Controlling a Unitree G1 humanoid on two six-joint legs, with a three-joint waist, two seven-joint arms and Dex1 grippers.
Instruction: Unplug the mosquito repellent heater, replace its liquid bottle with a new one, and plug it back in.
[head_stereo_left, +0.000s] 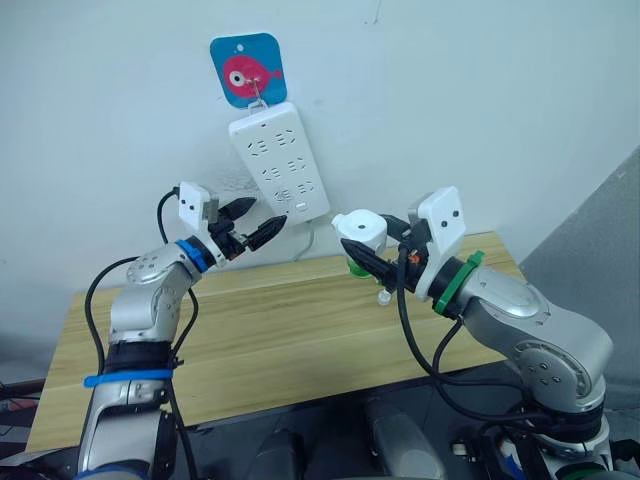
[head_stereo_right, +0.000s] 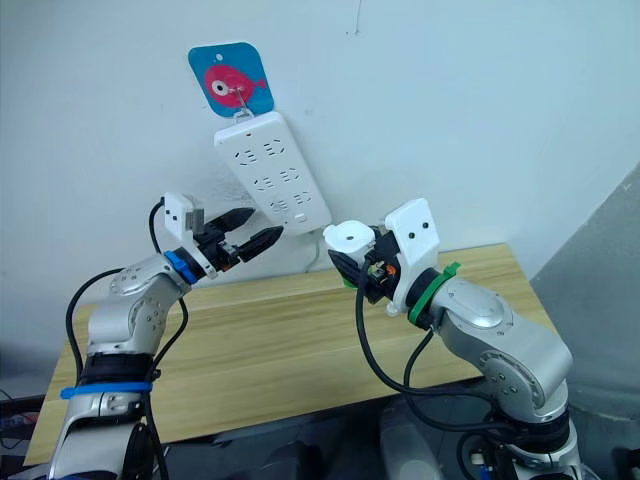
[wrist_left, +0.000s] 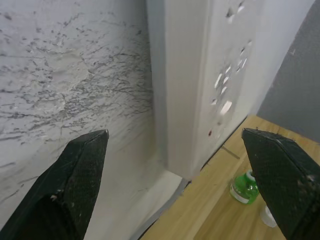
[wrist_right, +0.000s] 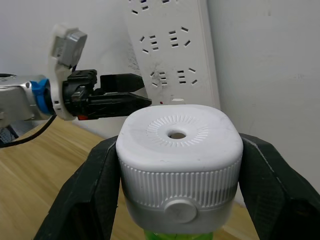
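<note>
Two grippers over wooden table (head_stereo_left: 300, 340): right (wrist_right: 177, 200) clamps heater (wrist_right: 180, 150), left (wrist_left: 180, 185) wide.

white heater (wrist_right: 180, 150), green bottle (wrist_left: 244, 187)

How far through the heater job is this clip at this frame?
Done, by the look of it: the heater is off the power strip and clamped in the right gripper, with a green bottle showing beneath it. Whether that bottle is the new one cannot be told; another green bottle stands on the table. The left gripper is open near the strip. Left: plugging back in.
</note>
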